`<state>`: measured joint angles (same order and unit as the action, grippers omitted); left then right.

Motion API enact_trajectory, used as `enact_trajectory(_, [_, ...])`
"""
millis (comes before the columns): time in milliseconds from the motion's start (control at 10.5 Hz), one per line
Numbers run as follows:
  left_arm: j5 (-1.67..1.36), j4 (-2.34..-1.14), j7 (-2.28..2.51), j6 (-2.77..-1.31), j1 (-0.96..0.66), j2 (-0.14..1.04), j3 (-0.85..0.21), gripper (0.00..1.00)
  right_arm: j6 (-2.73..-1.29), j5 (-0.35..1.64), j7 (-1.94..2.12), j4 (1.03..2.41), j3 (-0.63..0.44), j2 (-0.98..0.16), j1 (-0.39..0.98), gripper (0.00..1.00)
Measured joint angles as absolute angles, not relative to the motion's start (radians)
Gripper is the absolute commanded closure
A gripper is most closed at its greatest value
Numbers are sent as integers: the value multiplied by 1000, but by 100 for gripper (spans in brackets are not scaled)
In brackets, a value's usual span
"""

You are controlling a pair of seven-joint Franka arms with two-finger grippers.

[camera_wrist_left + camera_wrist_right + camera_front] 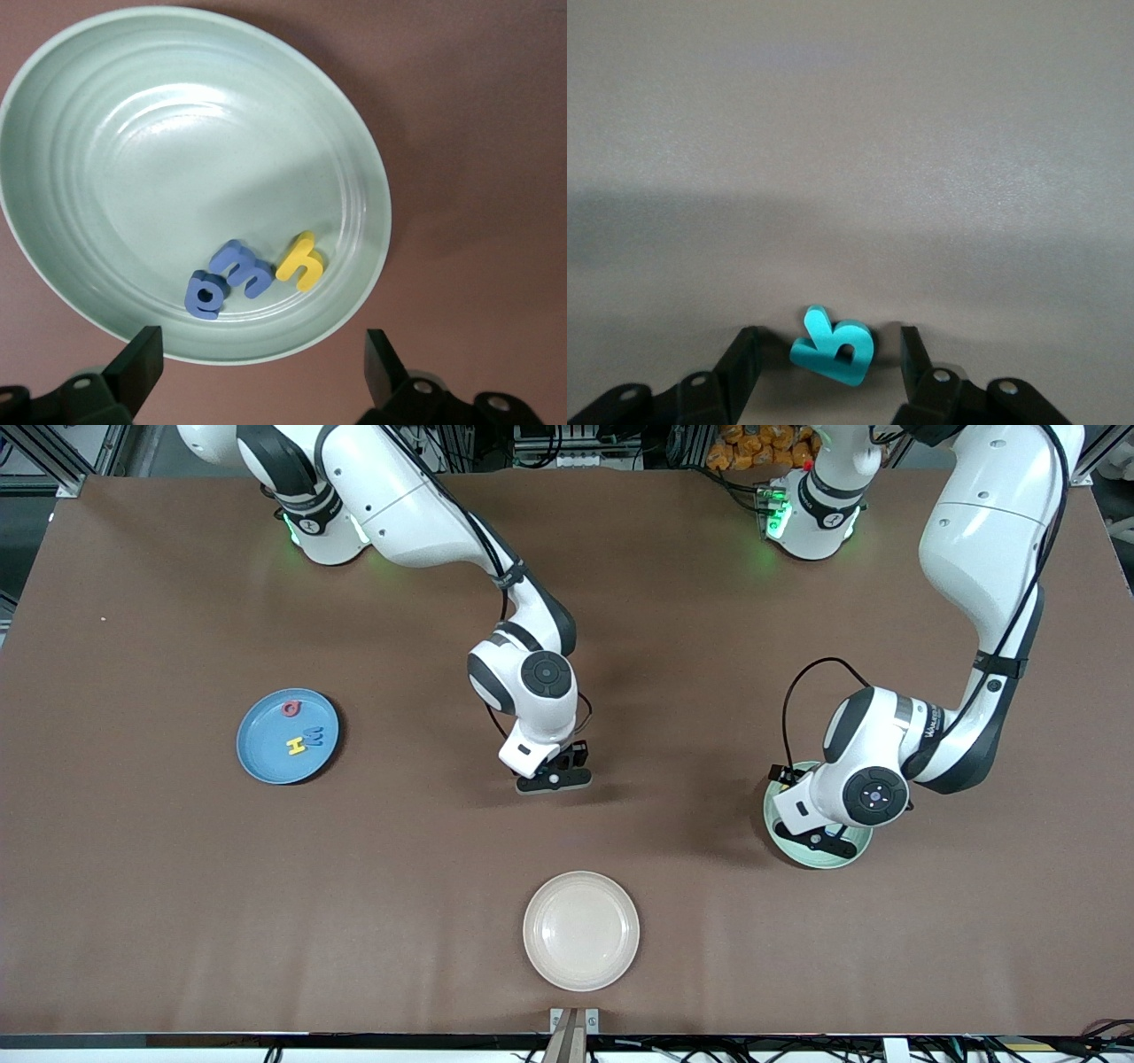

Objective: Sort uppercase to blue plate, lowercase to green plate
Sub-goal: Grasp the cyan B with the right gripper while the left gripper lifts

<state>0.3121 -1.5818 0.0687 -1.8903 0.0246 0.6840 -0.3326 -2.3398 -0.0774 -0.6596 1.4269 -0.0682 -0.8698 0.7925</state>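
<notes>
Straddling the teal letter (833, 345) on the counter (177, 886), right claw (830, 359) stands apart to grasp it; left claw (264, 365) gapes empty above green plate (97, 115)

Brown table (177, 921) — three plates, teal letter (833, 345).

Robotics lab bench, not a home or kitchen. Two white arm bases (328, 531) and (811, 518) stand at the top of the frame, both showing green status lights. The surface (177, 886) is a plain brown mat. Aluminium extrusion framing (53, 460) runs through the upper left corner. Black cable bundles (974, 1045) trail along the bottom edge, lower right. A small metal bracket (574, 1020) is clamped at bottom centre.
</notes>
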Motion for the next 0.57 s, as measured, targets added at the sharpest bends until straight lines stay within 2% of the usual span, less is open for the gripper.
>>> enact_trajectory(571, [312,-1581,69,-1890,22,684,-333,0,-2340,-67,-660,1424,-68,-870,793,37])
